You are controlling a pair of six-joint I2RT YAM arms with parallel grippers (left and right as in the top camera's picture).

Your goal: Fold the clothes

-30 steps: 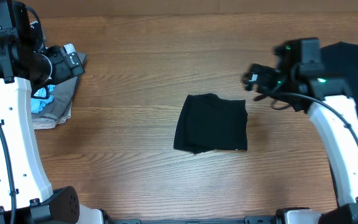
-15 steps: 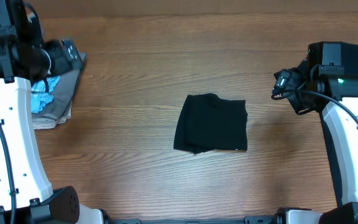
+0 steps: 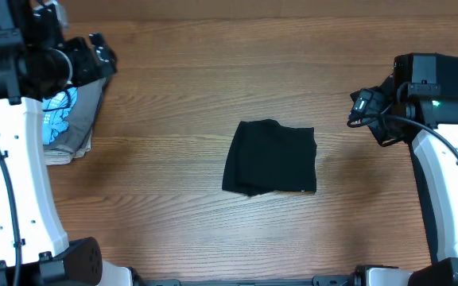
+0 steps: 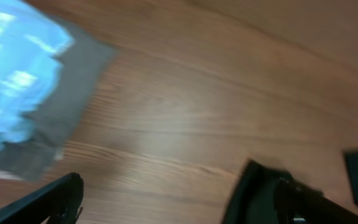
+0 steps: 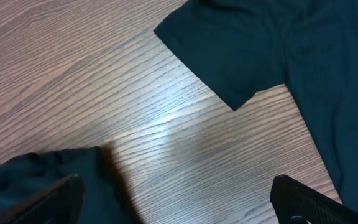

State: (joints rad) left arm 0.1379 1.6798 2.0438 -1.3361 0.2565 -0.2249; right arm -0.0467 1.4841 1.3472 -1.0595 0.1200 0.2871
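While both pincers stand empty, this reads as the gap between garments.

Left pincer (image 4: 161, 177): fingers spread wide, nothing between them but the bare brown wood-grain table (image 4: 229, 81). Ahead of it and off to one side lies a folded grey cloth with a pale blue shirt on top, blurred, not touched.

Right pincer (image 5: 174, 182): likewise wide open, gripping nothing. Ahead of it and to the far side lies an unfolded black soft-fabric T-shirt (image 5: 278, 56), flat, one short sleeve pointing back toward the pincer, well clear of the fingertips.

Folded black T-shirt bundle (image 3: 270, 157): a neat rectangle mid-table, between the two pincers and touching neither. Its near corner lies close beside one finger of the right pincer.

Judgement: one shirt looks finished and the flat one is due. The next move asks the left pincer to reach forward, settle on the folded black bundle, pinch, and draw the cloth in. The bundle sits on the working spot, so it may want shifting toward the left pincer's pile first. Limp fabric; a pinch could gather extra layers.
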